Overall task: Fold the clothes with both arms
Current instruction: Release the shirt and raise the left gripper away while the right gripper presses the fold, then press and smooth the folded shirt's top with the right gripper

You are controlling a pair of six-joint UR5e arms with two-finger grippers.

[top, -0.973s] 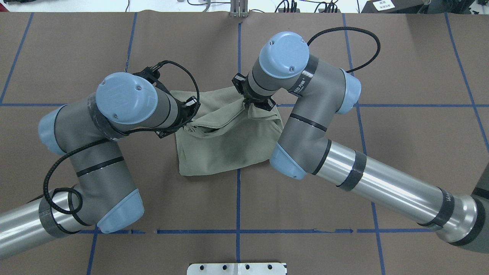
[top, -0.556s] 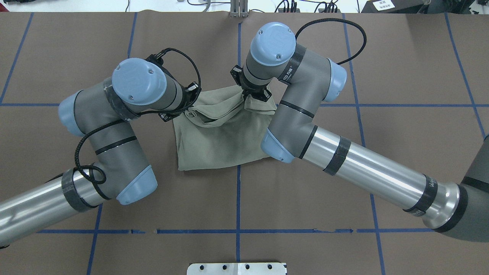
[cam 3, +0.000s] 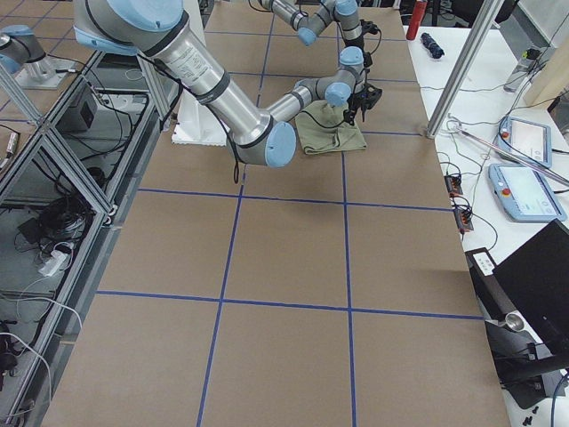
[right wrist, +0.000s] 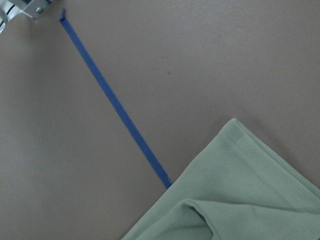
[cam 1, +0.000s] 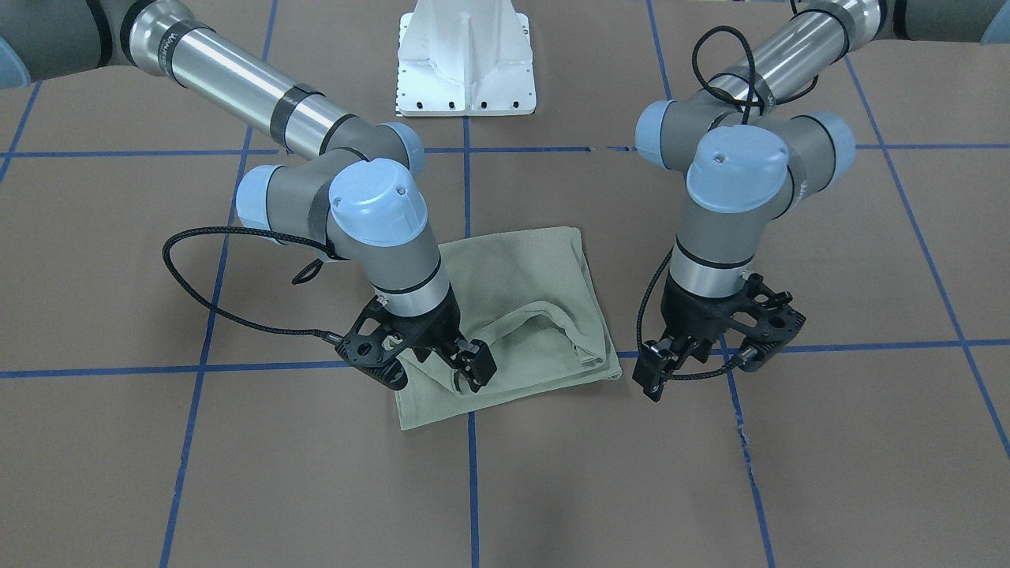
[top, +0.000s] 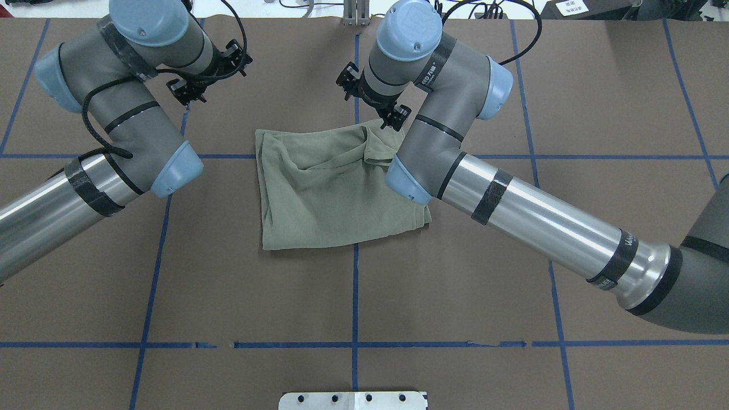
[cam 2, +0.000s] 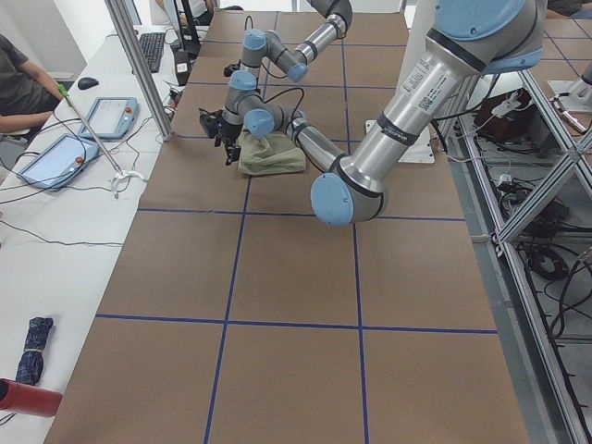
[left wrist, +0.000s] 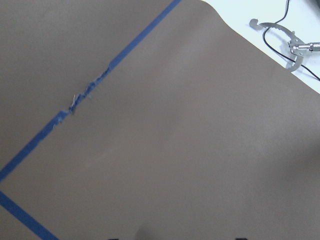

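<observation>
Shirt (cam 1: 536,268) rumpled; left end effector (cam 1: 667,364) and right end effector (cam 1: 459,367) open, empty

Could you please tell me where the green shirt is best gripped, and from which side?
Probably the loose raised fold along the green shirt's edge farthest from the robot, beside the right gripper. Come down from that far side: there the cloth stands off the table, while the other edges lie flat.

I see a brown table (top: 598,85) gridded with blue tape (top: 355,296) — a white side bench (cam 2: 55,268) holds two teach pendants (cam 2: 109,117).
</observation>
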